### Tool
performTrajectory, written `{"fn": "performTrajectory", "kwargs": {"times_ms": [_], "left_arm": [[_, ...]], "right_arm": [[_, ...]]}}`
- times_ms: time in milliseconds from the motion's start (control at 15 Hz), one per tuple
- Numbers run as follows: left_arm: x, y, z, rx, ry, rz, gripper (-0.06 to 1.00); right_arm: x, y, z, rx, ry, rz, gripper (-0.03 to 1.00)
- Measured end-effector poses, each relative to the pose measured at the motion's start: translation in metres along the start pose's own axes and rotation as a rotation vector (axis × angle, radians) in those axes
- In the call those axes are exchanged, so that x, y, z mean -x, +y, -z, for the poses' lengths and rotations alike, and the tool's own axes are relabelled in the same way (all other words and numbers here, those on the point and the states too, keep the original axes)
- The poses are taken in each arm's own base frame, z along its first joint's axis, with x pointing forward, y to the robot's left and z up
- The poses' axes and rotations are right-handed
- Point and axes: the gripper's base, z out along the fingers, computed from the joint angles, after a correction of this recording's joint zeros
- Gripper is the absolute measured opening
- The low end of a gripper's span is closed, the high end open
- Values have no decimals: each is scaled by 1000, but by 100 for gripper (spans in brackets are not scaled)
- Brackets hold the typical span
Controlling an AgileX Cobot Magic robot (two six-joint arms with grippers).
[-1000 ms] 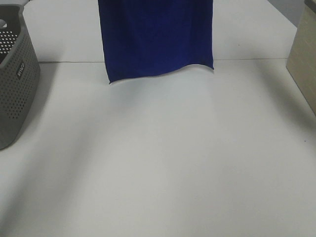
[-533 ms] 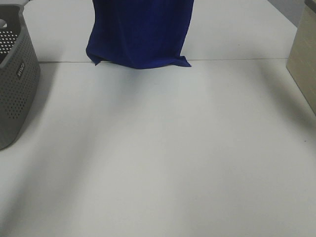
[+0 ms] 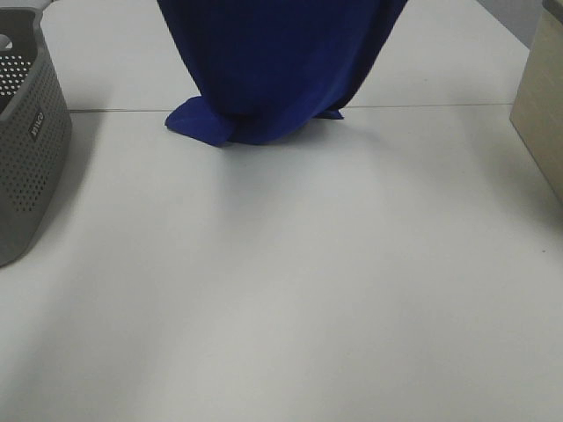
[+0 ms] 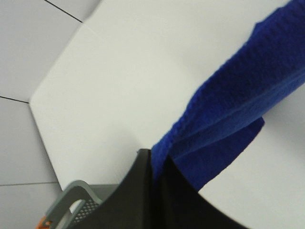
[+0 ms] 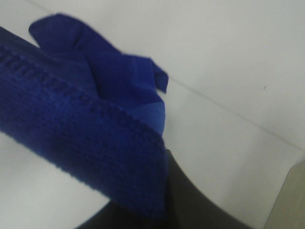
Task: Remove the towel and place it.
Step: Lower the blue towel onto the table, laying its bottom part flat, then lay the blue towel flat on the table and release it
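The deep-blue towel (image 3: 273, 70) hangs down from above the top edge of the exterior high view. Its lower end is bunched and folded on the white table (image 3: 290, 290) at the far middle. Both grippers are out of that view. In the left wrist view my left gripper (image 4: 155, 164) is shut on an upper edge of the towel (image 4: 228, 119). In the right wrist view my right gripper (image 5: 164, 188) is shut on another upper edge of the towel (image 5: 81, 138), and folds of the cloth rest on the table below.
A grey perforated basket (image 3: 26, 141) stands at the table's left edge; its rim (image 4: 66, 202) shows in the left wrist view. A beige box (image 3: 541, 105) stands at the right edge. A seam crosses the table just behind the towel's lower end.
The towel has come down: its hanging lower edge met the table and now crumples there in folds. Its upper part has spread wider.
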Motion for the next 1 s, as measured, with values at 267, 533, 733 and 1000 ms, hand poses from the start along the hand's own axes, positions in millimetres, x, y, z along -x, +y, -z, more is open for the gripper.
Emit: {"fn": "performTrajectory", "kwargs": {"times_ms": [267,533,733,1000], "left_arm": [[1,-2,12,-61,-18,30,0],[-18,-15,31,-178,17,42,0],[-46,-36,52,-311,67,62,0],[-94,-77,53,-480,205,62,0]], "right_arm": [[-2,7,2,81,15,-21,3],[-26,20,21,136,59,-59,3],[-64,33,35,159,138,-78,3],[-135,59,42,241,280,-141,3]]}}
